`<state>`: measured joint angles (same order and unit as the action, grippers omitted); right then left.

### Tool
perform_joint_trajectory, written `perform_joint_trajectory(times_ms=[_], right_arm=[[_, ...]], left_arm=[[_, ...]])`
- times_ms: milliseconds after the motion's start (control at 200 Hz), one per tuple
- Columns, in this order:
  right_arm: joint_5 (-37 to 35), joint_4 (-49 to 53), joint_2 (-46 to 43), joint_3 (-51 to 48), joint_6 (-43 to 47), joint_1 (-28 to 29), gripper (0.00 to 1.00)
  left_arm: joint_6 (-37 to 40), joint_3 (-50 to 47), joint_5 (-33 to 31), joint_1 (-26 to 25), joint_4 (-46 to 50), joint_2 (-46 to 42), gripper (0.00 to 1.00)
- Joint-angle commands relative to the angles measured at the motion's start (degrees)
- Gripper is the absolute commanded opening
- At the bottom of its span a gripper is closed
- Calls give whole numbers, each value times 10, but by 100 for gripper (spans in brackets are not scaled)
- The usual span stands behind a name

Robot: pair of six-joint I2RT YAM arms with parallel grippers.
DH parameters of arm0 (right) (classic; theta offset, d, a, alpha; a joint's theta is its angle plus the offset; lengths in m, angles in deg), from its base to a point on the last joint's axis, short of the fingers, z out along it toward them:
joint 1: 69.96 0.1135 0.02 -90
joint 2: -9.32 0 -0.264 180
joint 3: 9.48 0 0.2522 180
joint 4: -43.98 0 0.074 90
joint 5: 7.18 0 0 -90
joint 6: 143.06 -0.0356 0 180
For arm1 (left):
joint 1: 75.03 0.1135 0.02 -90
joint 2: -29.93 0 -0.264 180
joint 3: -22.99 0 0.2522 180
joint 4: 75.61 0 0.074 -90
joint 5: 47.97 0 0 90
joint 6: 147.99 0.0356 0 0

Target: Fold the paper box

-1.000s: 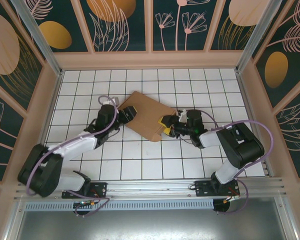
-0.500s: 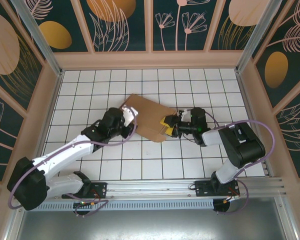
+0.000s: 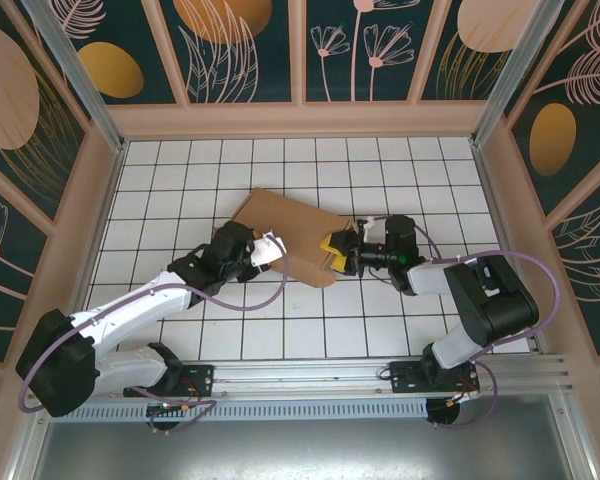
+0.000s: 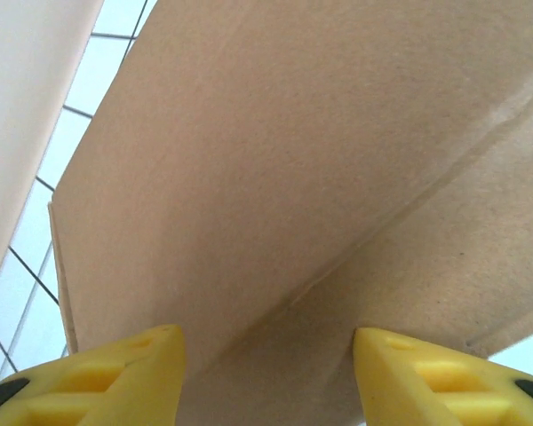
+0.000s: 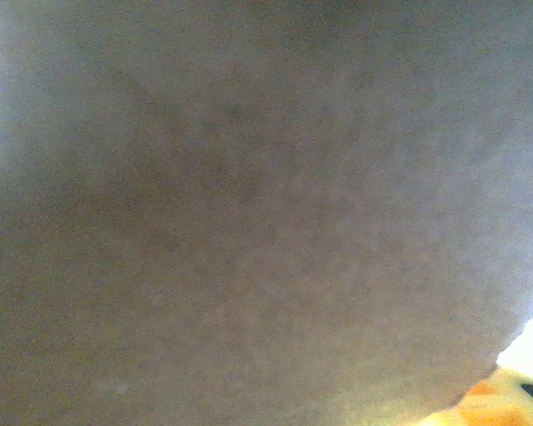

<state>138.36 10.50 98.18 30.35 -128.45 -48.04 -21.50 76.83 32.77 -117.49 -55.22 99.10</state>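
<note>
The paper box [image 3: 292,232] is a brown cardboard piece lying skewed in the middle of the tiled floor. My left gripper [image 3: 271,250] is at its near-left edge. In the left wrist view my yellow fingertips [image 4: 98,373] stand well apart, open, with the box's creased underside [image 4: 293,160] rising close over them. My right gripper [image 3: 333,250] is against the box's right corner, its two yellow fingers apart there. Blurred cardboard [image 5: 249,213] covers the right wrist view, with one yellow fingertip [image 5: 493,404] at the bottom right.
White tiled floor [image 3: 310,310] surrounds the box. Low tan walls [image 3: 300,120] close in the back and both sides. The metal rail [image 3: 310,375] with the arm bases runs along the near edge.
My left gripper has slid from the box's left corner towards the near side along its edge. The box's left corner has shifted slightly. The right gripper has barely moved.
</note>
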Motion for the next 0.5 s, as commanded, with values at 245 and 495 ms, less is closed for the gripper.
perform_joint_trajectory(times_ms=[245, 495], right_arm=[[48, -21, -50, 11, -14, 24, 38], [52, 37, -77, 31, 10, 25, 37]], left_arm=[[193, -6, 1, -34, -32, 12, 56], [233, 32, 84, -36, 78, 25, 61]])
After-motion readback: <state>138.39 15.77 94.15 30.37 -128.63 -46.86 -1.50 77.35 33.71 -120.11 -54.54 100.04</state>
